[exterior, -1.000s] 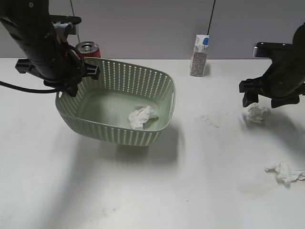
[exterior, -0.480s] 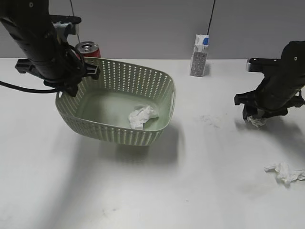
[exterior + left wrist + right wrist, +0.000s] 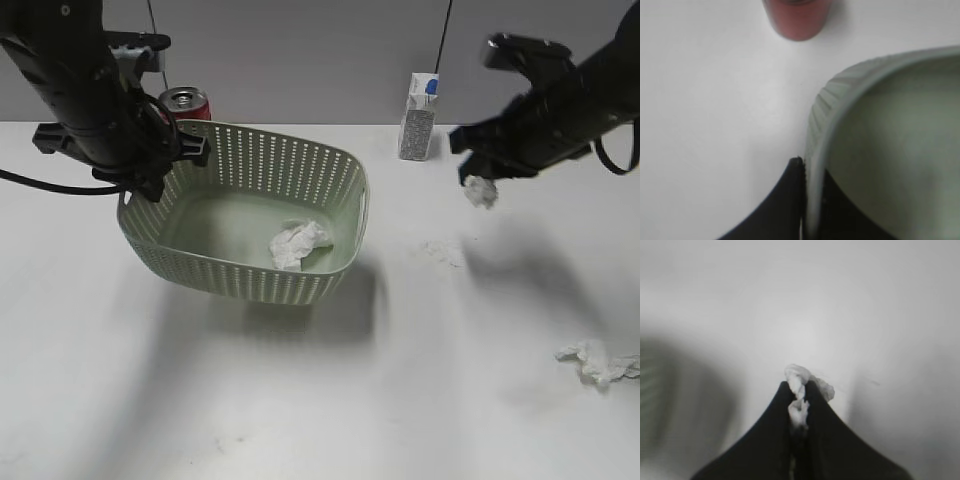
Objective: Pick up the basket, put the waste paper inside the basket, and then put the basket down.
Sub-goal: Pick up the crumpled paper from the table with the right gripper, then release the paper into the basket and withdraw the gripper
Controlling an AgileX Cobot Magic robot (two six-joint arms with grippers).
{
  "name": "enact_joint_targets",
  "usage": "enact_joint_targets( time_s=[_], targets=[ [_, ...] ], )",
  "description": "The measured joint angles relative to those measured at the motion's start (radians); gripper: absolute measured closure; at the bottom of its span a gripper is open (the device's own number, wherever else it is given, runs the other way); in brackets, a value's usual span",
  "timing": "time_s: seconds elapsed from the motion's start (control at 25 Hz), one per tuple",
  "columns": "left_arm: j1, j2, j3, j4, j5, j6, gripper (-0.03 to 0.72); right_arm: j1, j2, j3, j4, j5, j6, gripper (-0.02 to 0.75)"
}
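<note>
The pale green slotted basket [image 3: 260, 210] hangs tilted above the table at left. My left gripper [image 3: 150, 185] is shut on its left rim; the left wrist view shows the jaws [image 3: 810, 172] pinching the rim of the basket [image 3: 875, 125]. One wad of white waste paper [image 3: 297, 243] lies inside the basket. My right gripper [image 3: 478, 180] is shut on a second wad [image 3: 481, 191], held in the air right of the basket; in the right wrist view this wad [image 3: 802, 385] sits between the jaws [image 3: 799, 390]. A third wad [image 3: 598, 362] lies on the table at far right.
A red can [image 3: 184, 103] stands behind the basket's left end and also shows in the left wrist view [image 3: 796, 17]. A white-and-blue carton [image 3: 419, 116] stands upright at the back centre. The white table [image 3: 330, 400] stretches toward the front.
My right gripper closed on the wad at the right, lifted it off the table and carried it up and left toward the basket. The left arm and basket have not moved.
</note>
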Motion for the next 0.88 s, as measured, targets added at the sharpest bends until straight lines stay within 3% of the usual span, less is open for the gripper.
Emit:
enact_joint_targets(
  time_s=[0.08,0.2,0.4,0.48,0.56,0.76,0.88],
  targets=[
    [0.0,0.0,0.0,-0.001,-0.006,0.0,0.688,0.062,-0.066,0.0,0.195,-0.003,-0.192,0.725],
    [0.0,0.0,0.0,-0.003,-0.015,0.0,0.688,0.171,-0.128,-0.003,0.352,-0.035,-0.375,0.725],
    [0.0,0.0,0.0,-0.016,-0.026,0.001,0.688,0.338,-0.116,-0.003,0.366,-0.178,-0.435,0.723],
    [0.0,0.0,0.0,-0.021,-0.028,0.001,0.688,0.38,-0.089,-0.003,0.348,-0.234,-0.438,0.682],
    [0.0,0.0,0.0,-0.025,-0.028,0.001,0.688,0.4,-0.06,-0.003,0.345,-0.269,-0.439,0.569],
    [0.0,0.0,0.0,-0.025,-0.029,0.001,0.688,0.407,-0.028,-0.003,0.309,-0.326,-0.441,0.148],
    [0.0,0.0,0.0,-0.025,-0.03,0.001,0.688,0.399,-0.059,-0.003,0.265,-0.399,-0.441,0.081]
  ],
)
